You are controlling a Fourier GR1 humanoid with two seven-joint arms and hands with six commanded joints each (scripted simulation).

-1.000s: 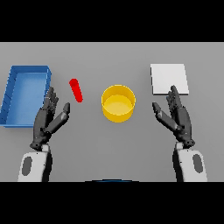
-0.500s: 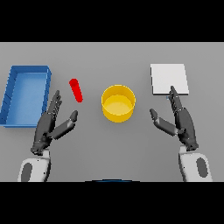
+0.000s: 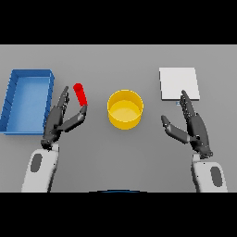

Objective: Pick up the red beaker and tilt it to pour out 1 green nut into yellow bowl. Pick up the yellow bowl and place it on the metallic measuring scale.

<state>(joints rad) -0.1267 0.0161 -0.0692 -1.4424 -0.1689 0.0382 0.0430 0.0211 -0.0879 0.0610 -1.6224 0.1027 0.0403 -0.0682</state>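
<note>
A small red beaker (image 3: 80, 94) stands on the grey table, left of the yellow bowl (image 3: 125, 109) at the centre. My left hand (image 3: 59, 119) is open just below and left of the beaker, its thumb reaching under the beaker's base; I cannot tell whether it touches. The pale metallic scale (image 3: 179, 83) lies flat at the back right. My right hand (image 3: 193, 126) is open in front of the scale, its fingertips overlapping the scale's near edge. No green nut shows.
A blue rectangular bin (image 3: 27, 100) with raised walls sits at the far left, right beside my left hand. Bare grey table lies between the bowl and my right hand.
My left hand has moved up and rightward, closing in on the red beaker. My right hand has drifted slightly down and to the right. Beaker, bowl and scale have stayed put.
</note>
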